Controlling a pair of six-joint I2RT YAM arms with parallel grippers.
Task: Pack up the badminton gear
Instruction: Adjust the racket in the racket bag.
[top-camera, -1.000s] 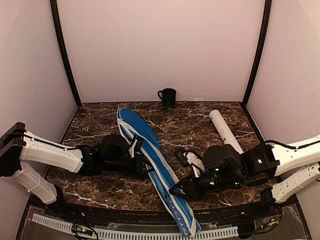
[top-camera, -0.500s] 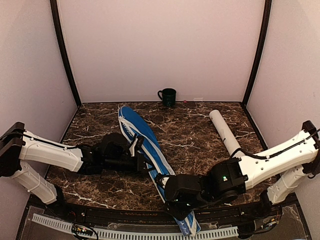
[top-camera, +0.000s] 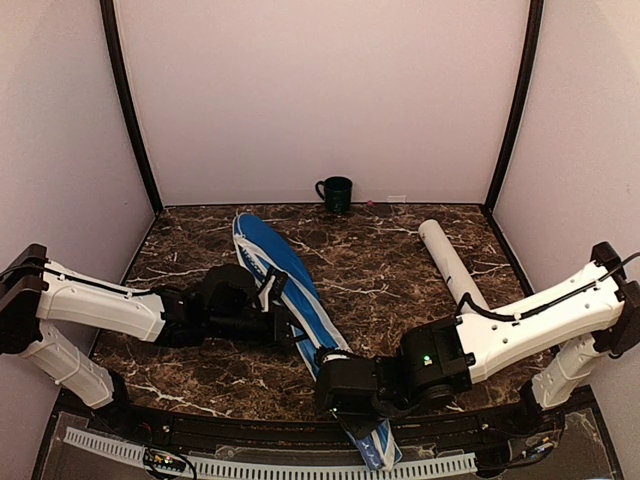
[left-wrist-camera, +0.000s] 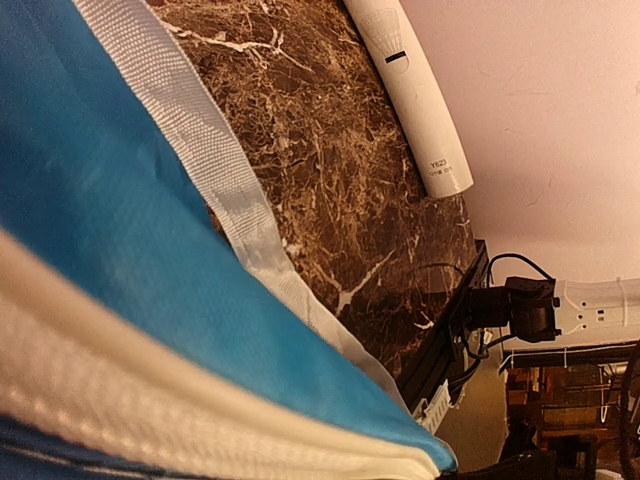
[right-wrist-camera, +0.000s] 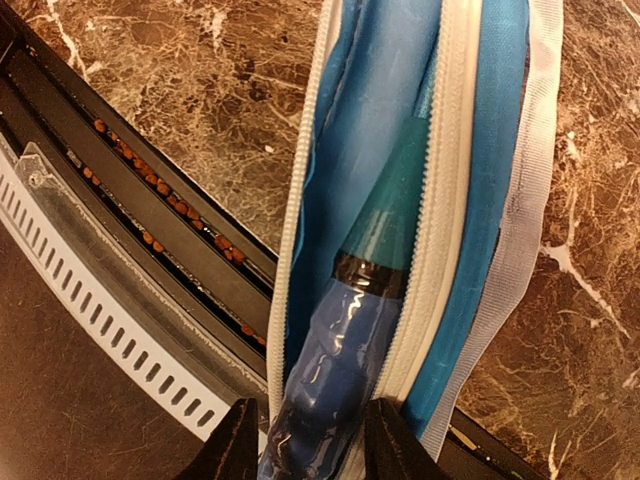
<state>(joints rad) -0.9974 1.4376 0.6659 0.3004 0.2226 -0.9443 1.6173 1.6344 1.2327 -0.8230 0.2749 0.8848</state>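
Your right gripper (right-wrist-camera: 315, 425) sits low over the near end of the cover (top-camera: 275, 265). Its fingers (right-wrist-camera: 240, 445) stand apart, one on each side of the narrow neck. The handle (right-wrist-camera: 325, 370) lies right between them, inside the open zip (right-wrist-camera: 440, 190). You cannot tell from the wrist view whether the pads are pressing or only flanking it.

The handle's long axis runs straight away from that gripper, up the neck toward the wide part of the cover. Any push or zip pull should follow that line. In the top view the cover lies on a diagonal, with its head far and to the left and its tip hanging past the table's (top-camera: 380, 260) near edge. Your right arm is the nearer one to this end.

Your left gripper (top-camera: 285, 325) is pressed shut at the cover's mid edge and seems to pinch the fabric, which fills its wrist view.

The handle is blue under a glossy clear wrap, with a black collar and a teal taper beyond it. The cover is bright blue with white edging, and its two sides gape here.

The tube (top-camera: 450, 262) lies well apart on the right, angled toward the back. No shuttlecock shows. The mug (top-camera: 335, 192) stands at the back wall.
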